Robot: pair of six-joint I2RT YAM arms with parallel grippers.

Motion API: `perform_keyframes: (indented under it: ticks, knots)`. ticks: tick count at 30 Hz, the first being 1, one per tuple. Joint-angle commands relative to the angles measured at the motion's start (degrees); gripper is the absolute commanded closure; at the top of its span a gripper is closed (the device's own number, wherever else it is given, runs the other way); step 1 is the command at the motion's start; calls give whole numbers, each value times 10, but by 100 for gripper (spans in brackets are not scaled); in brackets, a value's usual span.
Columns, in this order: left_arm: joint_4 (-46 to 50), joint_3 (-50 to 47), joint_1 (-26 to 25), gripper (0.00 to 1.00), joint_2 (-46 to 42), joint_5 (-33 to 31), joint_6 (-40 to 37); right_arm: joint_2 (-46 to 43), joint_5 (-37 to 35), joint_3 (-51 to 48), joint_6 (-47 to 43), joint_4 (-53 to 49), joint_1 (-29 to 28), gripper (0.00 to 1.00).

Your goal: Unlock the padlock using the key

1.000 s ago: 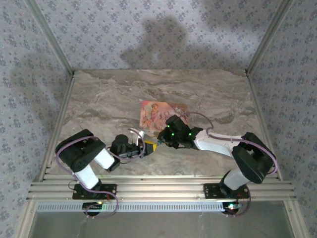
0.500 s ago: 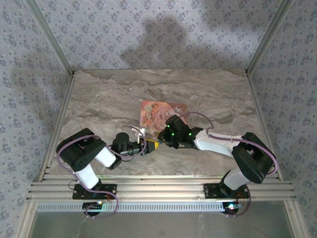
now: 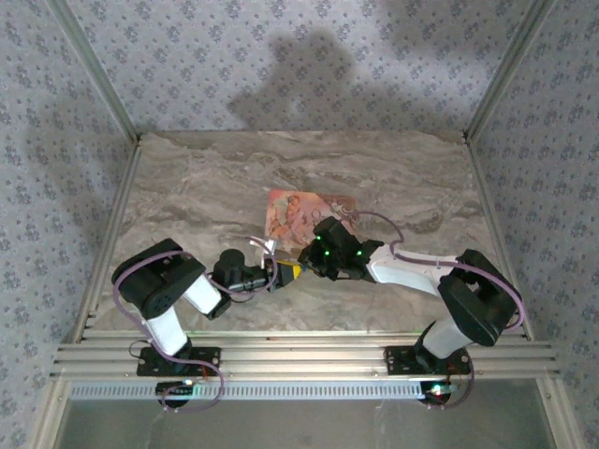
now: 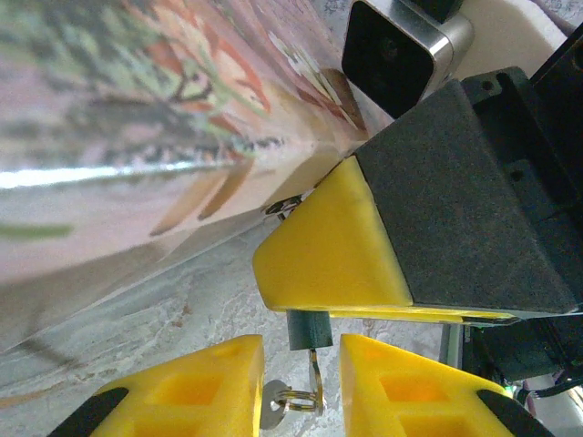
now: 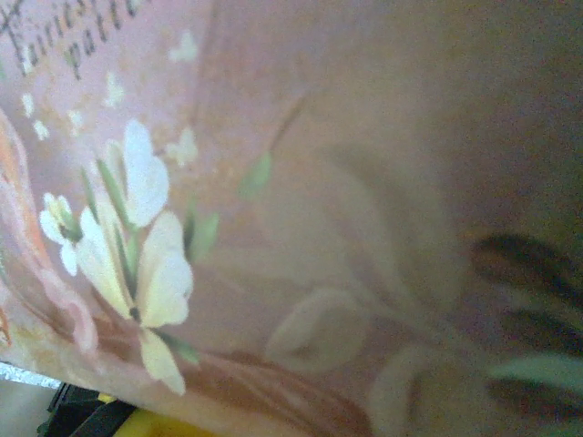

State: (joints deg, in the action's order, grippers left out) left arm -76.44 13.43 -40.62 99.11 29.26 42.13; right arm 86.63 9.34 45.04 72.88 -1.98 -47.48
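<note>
The tiny dark blue padlock (image 4: 310, 328) pokes out from under the yellow fingers (image 4: 328, 246) of my right gripper (image 3: 296, 270), which is shut on it low over the table. A thin metal key (image 4: 313, 378) with a small ring (image 4: 296, 399) hangs from the padlock's underside. My left gripper (image 4: 302, 364) is open, its two yellow fingers standing either side of the key with gaps to the blade. In the top view my left gripper (image 3: 274, 274) meets the right one nose to nose just in front of the pink box.
The flat pink illustrated box (image 3: 301, 215) lies on the marble table (image 3: 187, 187) right behind both grippers, and its flowered face (image 5: 319, 228) is close in the right wrist view. Wallpapered walls and metal rails (image 3: 299, 355) bound the table.
My left arm has edged right, bringing its open fingers closer round the key. The right arm has stayed put.
</note>
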Motion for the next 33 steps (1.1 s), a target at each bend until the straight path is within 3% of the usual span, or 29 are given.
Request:
perform_keyframes:
  ticks: [1,4,18,25,33]
  knots:
    - [-9,-3,-7,73,6,6,2,-6,28,3,29,20,0,100]
    - [-14,-4,-8,77,8,7,3,-5,28,4,29,21,-1,100]
    - [-15,-6,-25,76,8,-10,4,-4,26,6,32,26,3,100]
    - [-10,-6,-30,86,8,-16,-1,-4,27,7,32,27,3,100]
    - [-2,-6,-40,84,7,-23,-4,-3,23,9,32,29,4,100]
